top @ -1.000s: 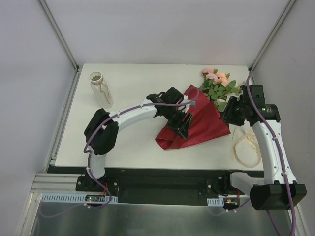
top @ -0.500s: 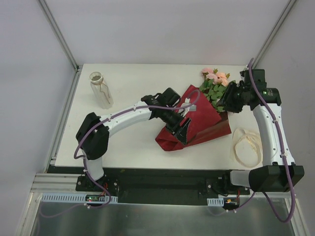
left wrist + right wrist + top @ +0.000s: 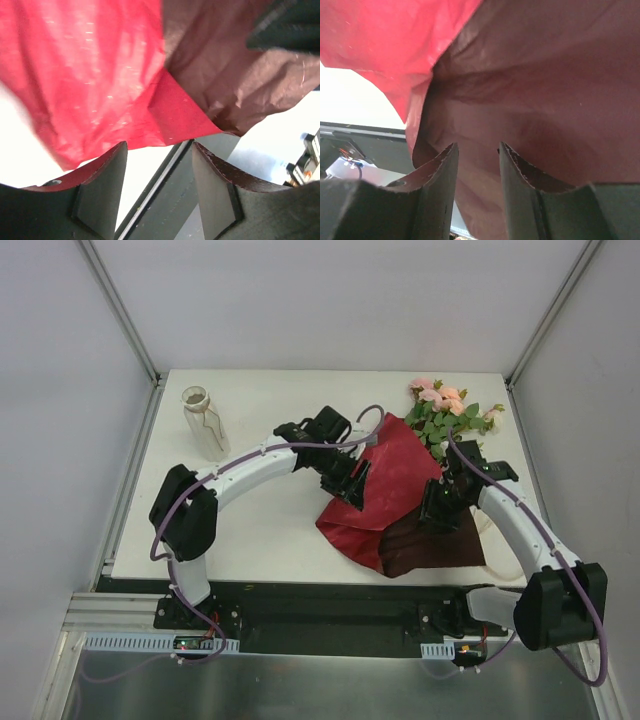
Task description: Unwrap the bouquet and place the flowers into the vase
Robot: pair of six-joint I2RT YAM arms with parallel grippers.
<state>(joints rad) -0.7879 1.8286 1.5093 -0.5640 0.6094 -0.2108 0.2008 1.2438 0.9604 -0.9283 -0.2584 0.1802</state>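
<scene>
Left gripper: jaws stand apart. The gap shows only the table edge, and nothing is pinched. The near edge of the red paper lies just past the fingertips. In the top view it hangs over the paper's left half.

Right gripper: jaws part-open with a narrower gap. Dark paper fills the view behind the gap, and no fold is visibly clamped. In the top view it sits low over the dark flap, which lies spread toward the near edge of the table.

Paper: loose and fanned out in two panels, bright red on the left and darker on the right. It is not bound round the stems.

Flowers: blooms and leaves lie at the far right of the table, touching the paper's far edge. The stems are hidden under the paper and the right arm, so I cannot tell whether they are free.

Vase: upright at the far left, well apart from the bundle. No rose is in it.

Progress (judgement): unwrapping is well under way and the sheet is largely opened. What remains is to clear the paper off the stems, grasp the flowers, carry them across to the vase and feed the stems down the narrow neck. By this reckoning the task is under halfway done.
</scene>
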